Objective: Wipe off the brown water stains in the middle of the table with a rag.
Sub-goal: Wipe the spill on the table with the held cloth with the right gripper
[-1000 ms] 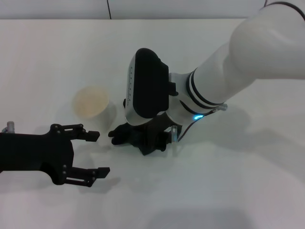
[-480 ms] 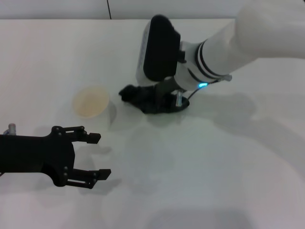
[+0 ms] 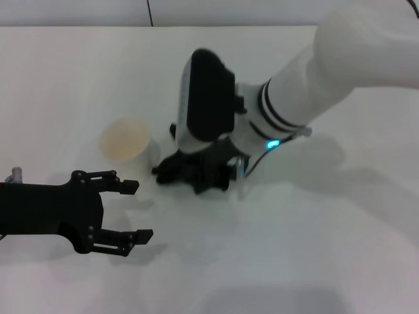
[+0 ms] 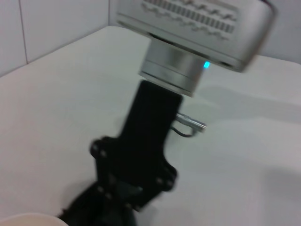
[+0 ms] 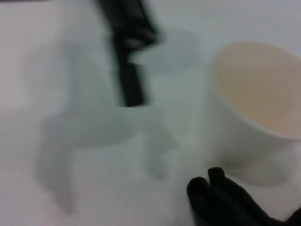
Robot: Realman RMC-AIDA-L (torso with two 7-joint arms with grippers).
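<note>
White table [image 3: 340, 248] is carrying no readable writing. I'm pressing the rag [image 3: 171, 171] down mid-table beside the cup [image 3: 126, 140] with my right gripper [image 3: 203, 178] clamped on it, its long axis running left-right. My left gripper [image 3: 127, 212] is hovering nearby, fingers spread, holding nothing.

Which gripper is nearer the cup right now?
Right. The right gripper, pressing the rag on the table, sits just beside the cup; the left gripper hovers open, nearer the robot.

A lab-like test bench: bare white table [image 3: 340, 248] against pale panelled wall [image 4: 56, 23]
</note>
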